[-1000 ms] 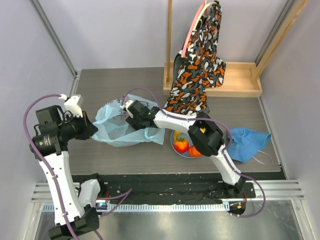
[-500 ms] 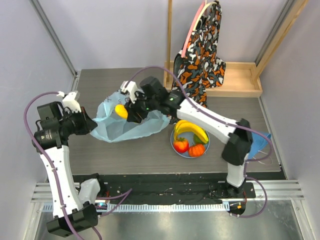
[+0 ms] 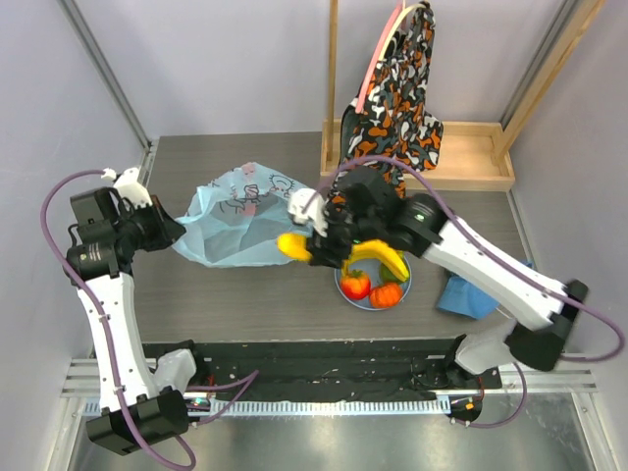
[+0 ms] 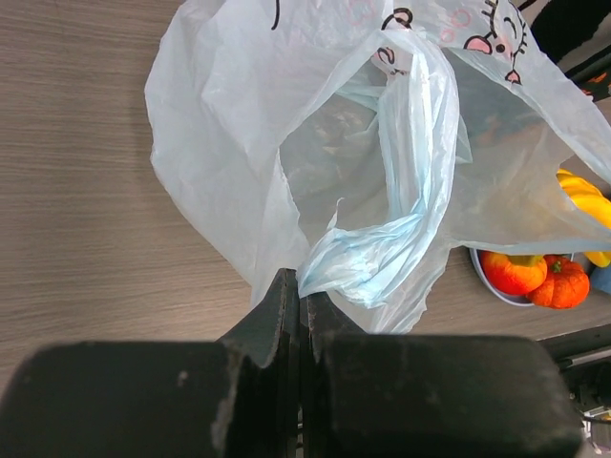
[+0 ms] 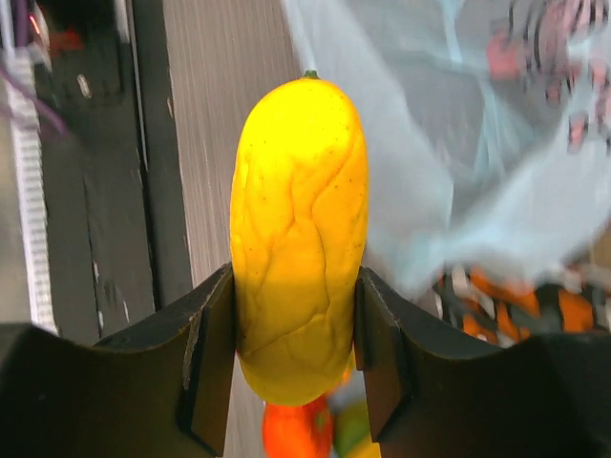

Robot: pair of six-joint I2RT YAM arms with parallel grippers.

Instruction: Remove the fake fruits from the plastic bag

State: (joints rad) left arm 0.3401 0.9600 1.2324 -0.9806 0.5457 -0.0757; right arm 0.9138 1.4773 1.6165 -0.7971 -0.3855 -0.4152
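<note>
The light-blue plastic bag (image 3: 240, 224) lies on the table with its mouth open upward. My left gripper (image 3: 163, 229) is shut on the bag's edge; the left wrist view shows the bag (image 4: 363, 143) pinched at the jaws (image 4: 304, 286). My right gripper (image 3: 304, 247) is shut on an oblong yellow fruit (image 3: 290, 244), held outside the bag beside the plate (image 3: 340, 288). In the right wrist view the fruit (image 5: 298, 229) fills the gap between the fingers. The banana bunch (image 3: 378, 254), red fruit (image 3: 355, 285) and orange ribbed fruit (image 3: 386, 294) lie on the plate. A green fruit is not clearly visible.
A solid blue cloth (image 3: 464, 295) lies right of the plate, partly under the right arm. A wooden rack (image 3: 461, 157) with a hanging patterned cloth (image 3: 388, 118) stands at the back right. Grey walls close in both sides.
My right gripper has come out of the bag with the yellow fruit and moved right toward the plate. My left gripper keeps its hold on the bag's edge.
</note>
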